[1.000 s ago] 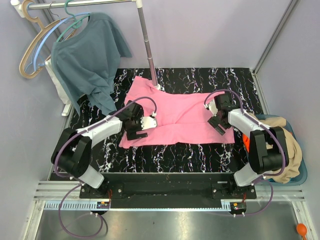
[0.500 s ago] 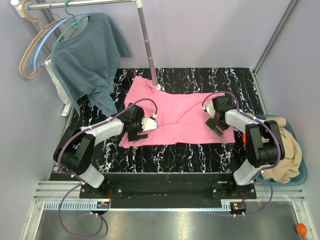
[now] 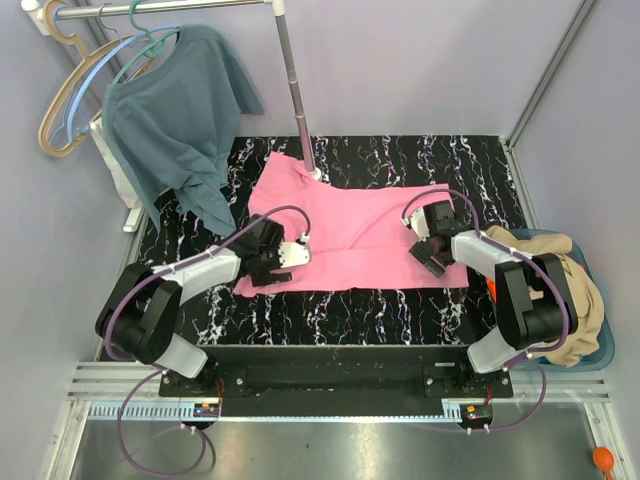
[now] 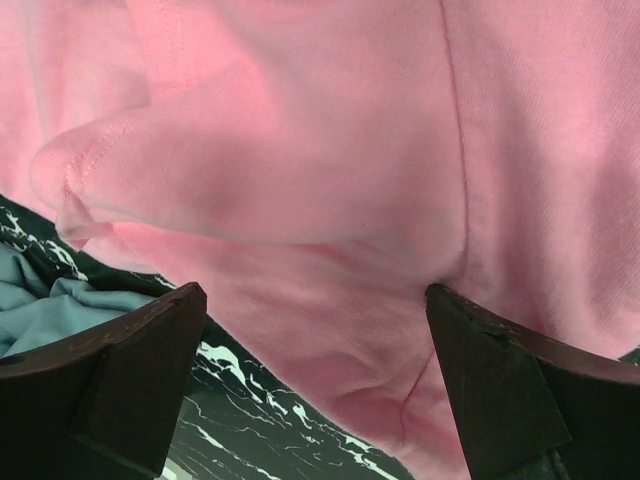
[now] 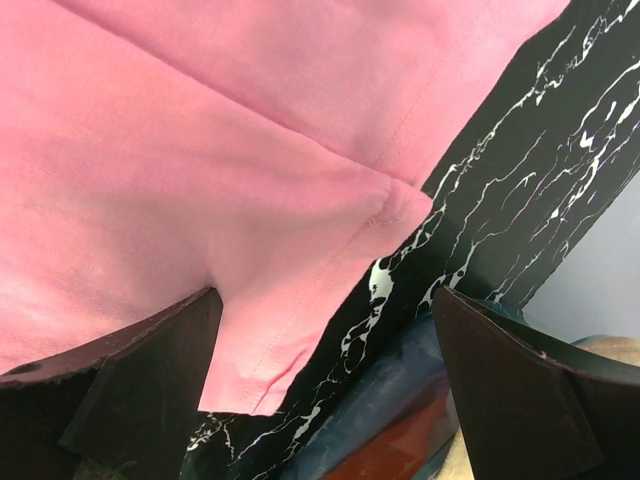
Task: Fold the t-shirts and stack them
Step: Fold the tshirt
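One plain pink t-shirt (image 3: pixel 350 235) on marbled table (image 3: pixel 400 305)

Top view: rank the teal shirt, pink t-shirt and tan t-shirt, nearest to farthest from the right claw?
1. Pink t-shirt, directly under the right gripper.
2. Tan t-shirt, heaped off to the right side.
3. Teal shirt, hanging far left.
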`<state>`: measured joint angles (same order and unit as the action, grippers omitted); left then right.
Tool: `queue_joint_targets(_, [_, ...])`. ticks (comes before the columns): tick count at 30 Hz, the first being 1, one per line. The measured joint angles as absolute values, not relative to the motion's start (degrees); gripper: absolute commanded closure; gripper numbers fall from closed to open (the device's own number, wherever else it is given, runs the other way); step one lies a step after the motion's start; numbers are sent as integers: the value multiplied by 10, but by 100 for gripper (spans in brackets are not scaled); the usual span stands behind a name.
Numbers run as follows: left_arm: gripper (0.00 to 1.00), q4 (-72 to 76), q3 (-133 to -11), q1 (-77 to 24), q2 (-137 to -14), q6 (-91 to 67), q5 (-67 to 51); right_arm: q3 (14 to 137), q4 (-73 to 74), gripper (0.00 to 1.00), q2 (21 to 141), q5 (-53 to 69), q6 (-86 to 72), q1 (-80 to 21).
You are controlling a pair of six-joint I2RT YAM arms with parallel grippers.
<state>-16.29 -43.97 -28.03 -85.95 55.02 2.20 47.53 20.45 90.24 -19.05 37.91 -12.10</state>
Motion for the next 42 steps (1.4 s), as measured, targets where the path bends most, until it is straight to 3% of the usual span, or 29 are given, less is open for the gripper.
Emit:
queue_joint_targets(15, [1,-144,-371,-280,-794,573,58,432,256,0,848,-193,378,-193])
queue_joint_targets(42, [1,-250,-270,-334,-621,538,93,385,397,0,742,-148,342,-224])
